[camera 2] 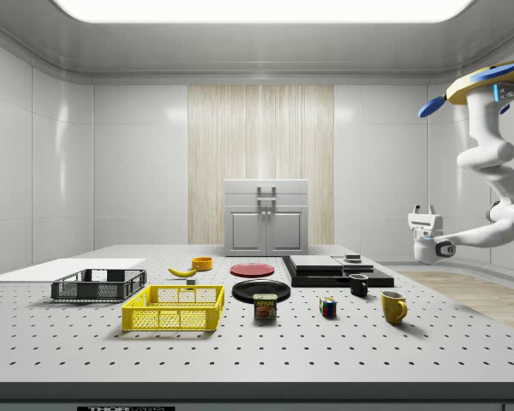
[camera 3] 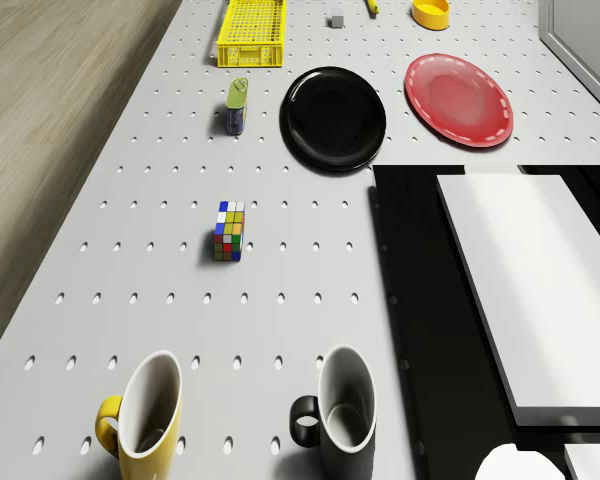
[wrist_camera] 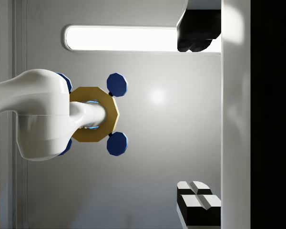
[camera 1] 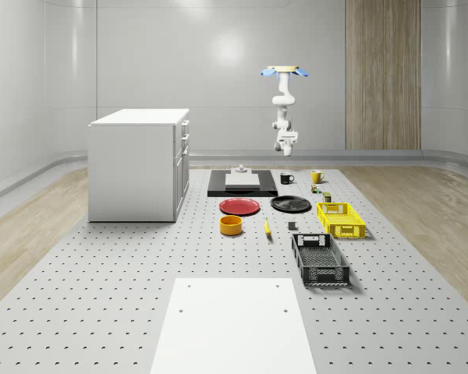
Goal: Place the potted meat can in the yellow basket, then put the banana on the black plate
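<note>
Hovering high over the worktop's (camera 1: 101, 312) far edge, fingers (wrist_camera: 199, 117) spread, holding nothing. Can (camera 2: 265, 306) sits just beside the basket (camera 2: 173, 307), well below me. Risk: long descent, drift could tip the can or knock the cube (camera 2: 327, 307)

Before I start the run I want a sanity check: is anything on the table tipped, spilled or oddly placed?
Nothing looks spilled or damaged. The meat can stands upright beside the yellow basket, the banana lies flat, and both mugs are upright. One oddity: the hand points upward, away from the table, as the drone hovers beyond the table's far end.
</note>
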Controlling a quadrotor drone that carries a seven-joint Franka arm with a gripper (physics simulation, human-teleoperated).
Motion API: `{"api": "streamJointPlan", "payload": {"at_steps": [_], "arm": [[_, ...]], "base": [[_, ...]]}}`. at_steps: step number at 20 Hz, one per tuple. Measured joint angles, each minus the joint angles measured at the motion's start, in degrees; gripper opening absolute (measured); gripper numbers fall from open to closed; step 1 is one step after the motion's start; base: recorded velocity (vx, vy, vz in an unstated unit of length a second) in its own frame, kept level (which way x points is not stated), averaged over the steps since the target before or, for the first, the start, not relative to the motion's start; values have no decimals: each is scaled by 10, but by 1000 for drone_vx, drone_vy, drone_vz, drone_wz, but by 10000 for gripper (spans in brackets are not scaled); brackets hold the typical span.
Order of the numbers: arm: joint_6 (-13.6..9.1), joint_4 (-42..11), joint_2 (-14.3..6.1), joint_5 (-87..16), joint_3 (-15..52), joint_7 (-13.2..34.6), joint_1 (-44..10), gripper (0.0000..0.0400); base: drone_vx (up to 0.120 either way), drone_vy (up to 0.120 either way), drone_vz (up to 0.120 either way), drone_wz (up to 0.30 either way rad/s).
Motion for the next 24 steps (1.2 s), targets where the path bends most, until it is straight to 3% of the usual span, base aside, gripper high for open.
{"api": "streamJointPlan", "payload": {"at_steps": [24], "arm": [[10,-7,-7,-18,14,2,-5,400]], "base": [[120,120,0,0]]}}
